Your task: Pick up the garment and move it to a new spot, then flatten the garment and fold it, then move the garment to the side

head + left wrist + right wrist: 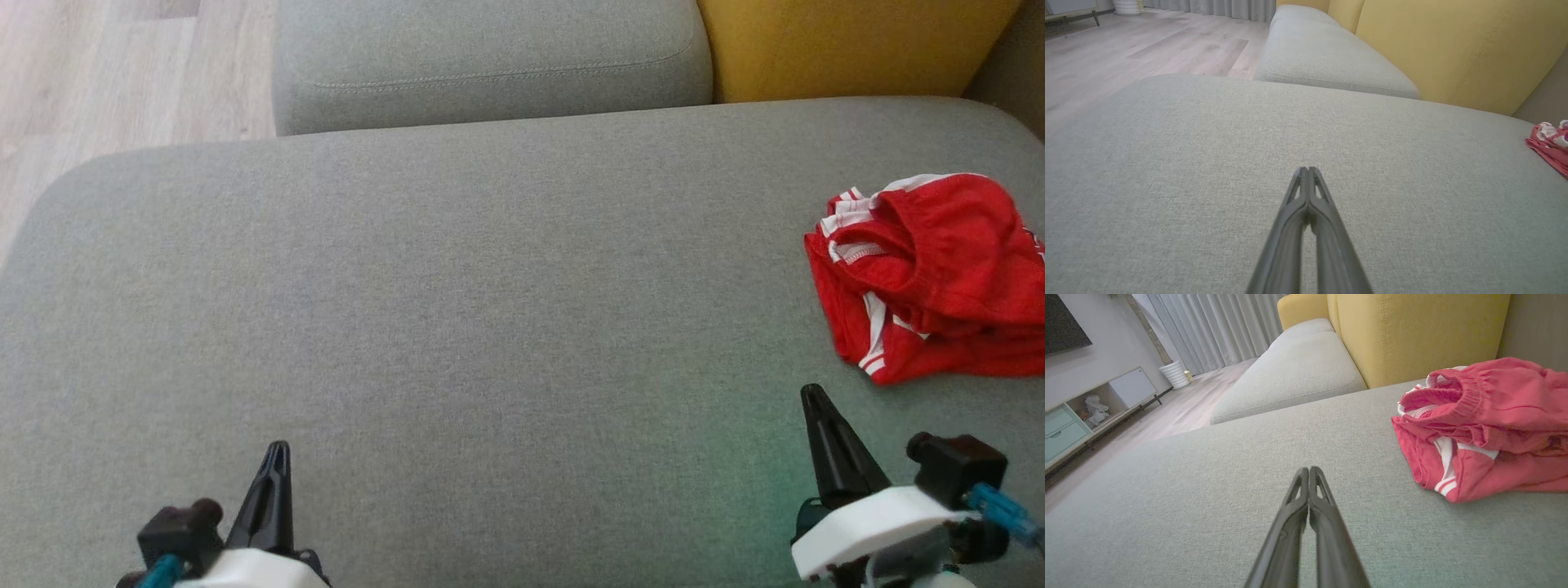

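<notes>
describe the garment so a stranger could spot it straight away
Start at the wide grey sofa seat in front of the yellow backrest. On its right side lies the garment, crumpled in a heap. It alone is bright red, with white stripes.

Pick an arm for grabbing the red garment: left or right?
Right. The right gripper, shut, sits just short of the red garment at the right of the sofa cushion; the left gripper, also shut, is far across it.
</notes>
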Controlling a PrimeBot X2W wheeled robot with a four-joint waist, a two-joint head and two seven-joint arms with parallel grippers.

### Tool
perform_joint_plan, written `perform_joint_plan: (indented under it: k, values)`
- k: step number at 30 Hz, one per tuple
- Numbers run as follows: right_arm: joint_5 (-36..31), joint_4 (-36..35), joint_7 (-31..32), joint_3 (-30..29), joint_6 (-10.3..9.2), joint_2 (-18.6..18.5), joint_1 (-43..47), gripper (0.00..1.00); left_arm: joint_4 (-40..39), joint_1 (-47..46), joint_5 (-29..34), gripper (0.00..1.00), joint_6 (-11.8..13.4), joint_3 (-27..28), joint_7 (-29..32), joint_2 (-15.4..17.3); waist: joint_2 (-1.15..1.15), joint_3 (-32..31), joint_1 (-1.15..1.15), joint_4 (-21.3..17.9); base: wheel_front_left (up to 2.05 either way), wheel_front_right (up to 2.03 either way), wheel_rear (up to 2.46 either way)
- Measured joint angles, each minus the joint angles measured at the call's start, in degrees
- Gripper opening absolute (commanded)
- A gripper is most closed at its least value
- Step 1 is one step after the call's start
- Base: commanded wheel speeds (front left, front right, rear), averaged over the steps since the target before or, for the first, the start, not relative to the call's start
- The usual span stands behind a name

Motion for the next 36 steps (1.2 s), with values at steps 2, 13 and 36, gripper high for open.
perform_joint_plan:
  k: [2,13,36]
  values:
    - [1.43,0.21,0.00,-0.05,0.00,-0.01,-0.24,0.00,0.21,-0.25,-1.37,0.00,-0.07,0.09,0.30,-0.05,0.00,-0.01,0.00,0.01,0.00,0.00,0.00]
    - [8.44,1.26,0.00,-0.32,0.00,-0.07,-0.39,0.00,0.96,-1.05,-7.91,0.00,-1.58,1.19,1.67,-0.38,0.00,-0.03,0.00,0.05,0.00,0.00,0.00]
    - [24.27,4.03,0.00,-1.76,0.00,-0.30,-2.91,0.00,2.57,-3.32,-22.69,0.00,-4.11,4.03,4.74,-1.68,0.00,-0.06,0.00,0.15,0.00,0.00,0.00]
